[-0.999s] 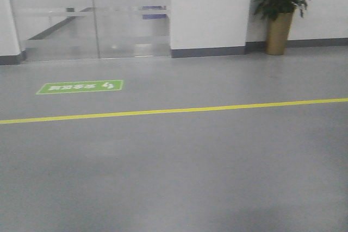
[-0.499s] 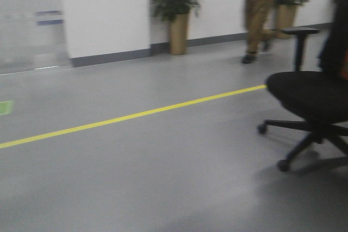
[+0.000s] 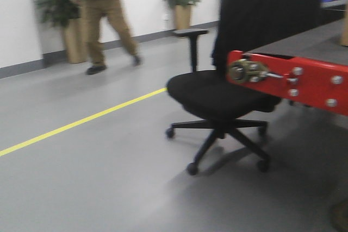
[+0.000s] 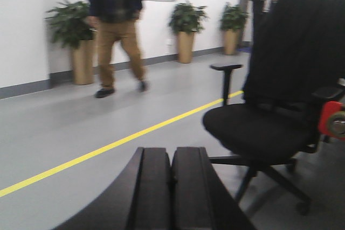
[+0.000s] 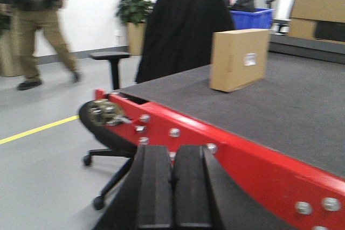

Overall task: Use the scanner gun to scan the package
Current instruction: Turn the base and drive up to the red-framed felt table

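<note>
Grey floor, yellow line; package upright on dark red-edged table.

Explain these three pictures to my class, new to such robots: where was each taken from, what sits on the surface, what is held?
This robot has two arms on a mobile base. One camera faces forward: it shows a black office chair, a walking person and the red edge of a table. The other two cameras sit on the wrists, each looking past its own tool. The left tool and the right tool are both shut and hold nothing. The right wrist view shows the table's dark top, where a tan package with a white sticker stands upright. Farther back are a blue bin and a wider cardboard box. No scanner gun shows anywhere.
</note>
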You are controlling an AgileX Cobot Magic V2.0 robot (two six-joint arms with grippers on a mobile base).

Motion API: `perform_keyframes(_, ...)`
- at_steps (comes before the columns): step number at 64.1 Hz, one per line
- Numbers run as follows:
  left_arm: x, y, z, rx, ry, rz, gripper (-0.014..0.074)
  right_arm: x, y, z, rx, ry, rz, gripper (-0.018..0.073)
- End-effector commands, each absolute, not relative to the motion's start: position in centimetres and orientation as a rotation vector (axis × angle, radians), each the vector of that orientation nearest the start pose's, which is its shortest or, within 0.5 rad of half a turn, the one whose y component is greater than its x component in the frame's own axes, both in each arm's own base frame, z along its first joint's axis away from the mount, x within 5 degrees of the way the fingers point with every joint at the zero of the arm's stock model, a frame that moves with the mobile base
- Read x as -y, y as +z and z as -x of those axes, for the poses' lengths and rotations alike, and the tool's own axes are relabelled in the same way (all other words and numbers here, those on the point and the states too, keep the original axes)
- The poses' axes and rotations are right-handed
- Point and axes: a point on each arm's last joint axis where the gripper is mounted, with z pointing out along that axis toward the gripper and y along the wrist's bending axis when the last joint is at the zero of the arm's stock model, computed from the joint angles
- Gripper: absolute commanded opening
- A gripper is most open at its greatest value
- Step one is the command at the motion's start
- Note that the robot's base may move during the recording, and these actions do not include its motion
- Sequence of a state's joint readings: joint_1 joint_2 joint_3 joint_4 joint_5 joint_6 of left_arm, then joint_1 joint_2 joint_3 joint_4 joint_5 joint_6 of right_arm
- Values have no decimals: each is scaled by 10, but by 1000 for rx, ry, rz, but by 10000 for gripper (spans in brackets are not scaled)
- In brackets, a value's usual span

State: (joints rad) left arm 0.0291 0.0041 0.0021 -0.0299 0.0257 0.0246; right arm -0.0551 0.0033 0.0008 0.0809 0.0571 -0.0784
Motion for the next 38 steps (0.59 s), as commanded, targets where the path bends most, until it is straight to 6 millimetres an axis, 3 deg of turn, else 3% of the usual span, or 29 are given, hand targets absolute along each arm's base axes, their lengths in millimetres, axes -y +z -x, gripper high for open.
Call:
perform_keyframes(1, -1, 212, -56, -1495, 5, 32, -111, 3, 210, -56, -1520, -45, -37, -162)
perform_keyframes(38, -1, 212, -56, -1495, 5, 32, -111, 3, 210, -56, -1520, -45, -37, -162)
